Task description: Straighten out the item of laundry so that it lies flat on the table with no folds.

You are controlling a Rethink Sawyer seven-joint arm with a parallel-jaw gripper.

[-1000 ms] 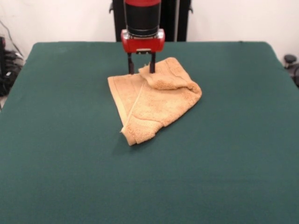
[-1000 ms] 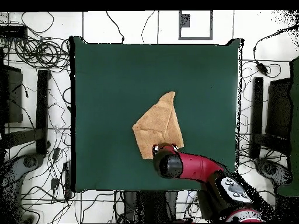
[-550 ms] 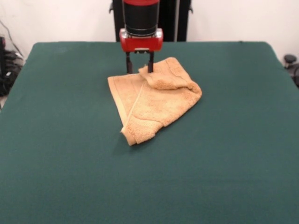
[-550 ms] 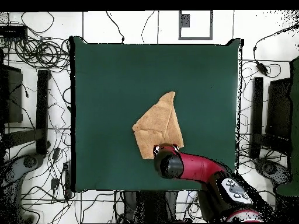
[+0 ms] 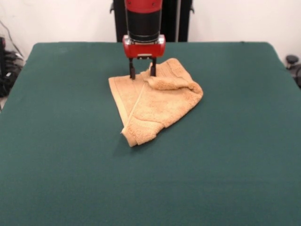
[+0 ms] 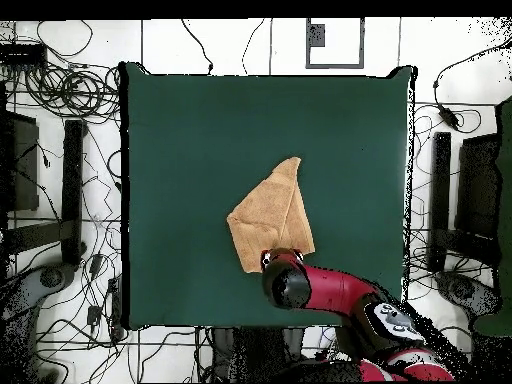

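The tan-orange towel (image 5: 155, 101) lies crumpled and folded over on the green table (image 5: 70, 165), roughly triangular, with a doubled flap on its right side. In the overhead view the towel (image 6: 272, 210) sits a little below the table's middle. My gripper (image 5: 142, 74) hangs straight down at the towel's far edge, open, with its two dark fingers (image 5: 132, 70) astride the raised cloth there. From overhead, the arm's red and black end (image 6: 285, 283) covers the gripper and the middle of that towel edge.
Green cloth stretches wide on every side of the towel. Cables and stands (image 6: 60, 200) crowd the floor beyond the table's edges (image 6: 122, 200).
The gripper has now come down slightly at the towel's far edge. The towel has barely moved.
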